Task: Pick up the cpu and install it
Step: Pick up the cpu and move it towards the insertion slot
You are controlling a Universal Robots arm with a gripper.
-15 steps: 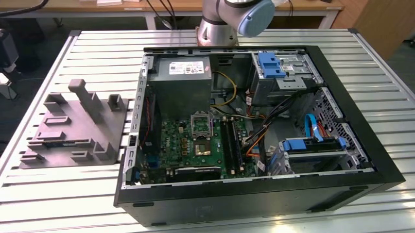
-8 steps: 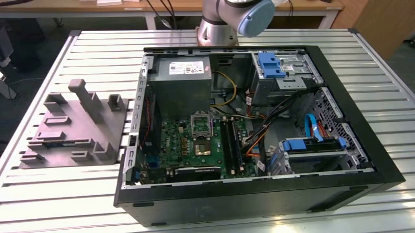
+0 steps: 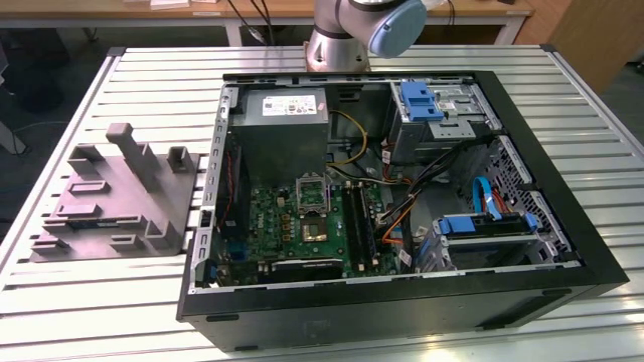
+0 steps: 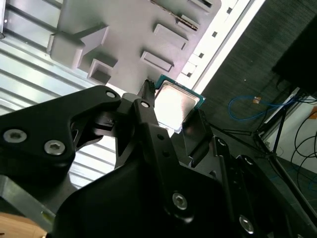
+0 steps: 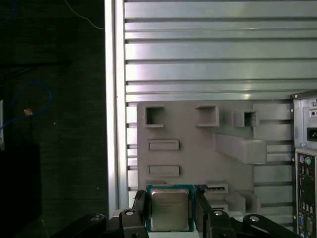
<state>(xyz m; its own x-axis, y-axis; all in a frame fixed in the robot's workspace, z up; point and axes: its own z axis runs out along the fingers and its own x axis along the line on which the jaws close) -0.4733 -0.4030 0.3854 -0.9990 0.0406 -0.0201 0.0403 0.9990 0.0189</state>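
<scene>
**CPU held in the gripper above the grey tray**

In both wrist views the gripper [image 5: 170, 201] is closed on the cpu [image 5: 170, 210]. Its two black fingers [image 5: 140, 208] press against opposite edges of the chip. The cpu sits between the fingertips, with its pale metal top turned toward the first wrist camera and a blue-green rim showing along its free edges.

The chip hangs clear of the grey tray [image 5: 188, 124], which lies below it on the slatted table [image 5: 213, 49]. It is seen against the side of the tray nearest the table's edge (the second wrist view shows it overlapping that edge and the dark floor beyond).

In the exterior view the tray lies toward the exterior view's left, just beside the open computer case [image 3: 563, 271]. Inside the case a green motherboard [image 3: 271, 226] lies flat and carries a metal-framed socket [image 3: 313, 226]. A grey power-supply box [image 3: 286, 128] stands next to the board on the side toward the arm [image 3: 363, 30], which rises behind the case. The held cpu is well apart from the socket.
</scene>
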